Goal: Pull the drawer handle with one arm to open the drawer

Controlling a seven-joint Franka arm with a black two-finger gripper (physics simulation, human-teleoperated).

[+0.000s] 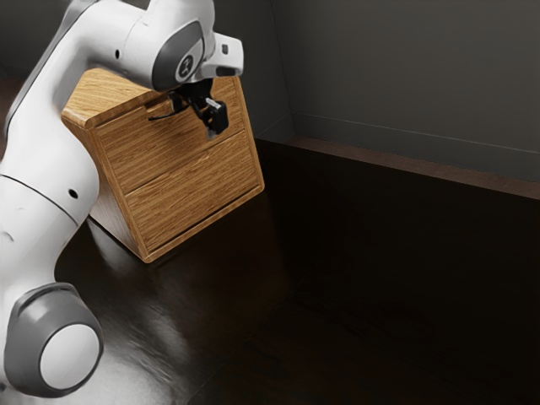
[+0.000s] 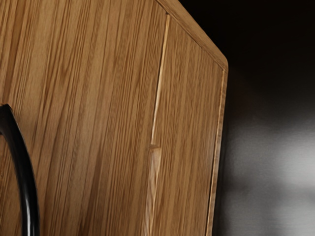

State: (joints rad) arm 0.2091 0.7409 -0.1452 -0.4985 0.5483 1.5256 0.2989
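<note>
A light wooden cabinet (image 1: pixel 181 181) stands tilted on the dark floor, with two drawer fronts stacked one above the other. The upper drawer front (image 1: pixel 156 148) carries a thin black curved handle (image 1: pixel 162 115), also seen close up as a black bar (image 2: pixel 22 172). My black gripper (image 1: pixel 199 111) hovers right at the upper drawer front, beside the handle's end toward the exterior view's right. Its fingers stand apart and nothing is clamped between them. In the wrist view the handle lies off to one side of my hand, and the seam (image 2: pixel 158 93) between the two fronts runs through the middle. Both drawers look flush with the cabinet.
Glossy dark floor (image 1: pixel 337 295) spreads to the exterior view's right and front of the cabinet. A grey wall (image 1: pixel 405 67) with a baseboard rises behind. My white arm (image 1: pixel 51 211) takes up the exterior view's left side.
</note>
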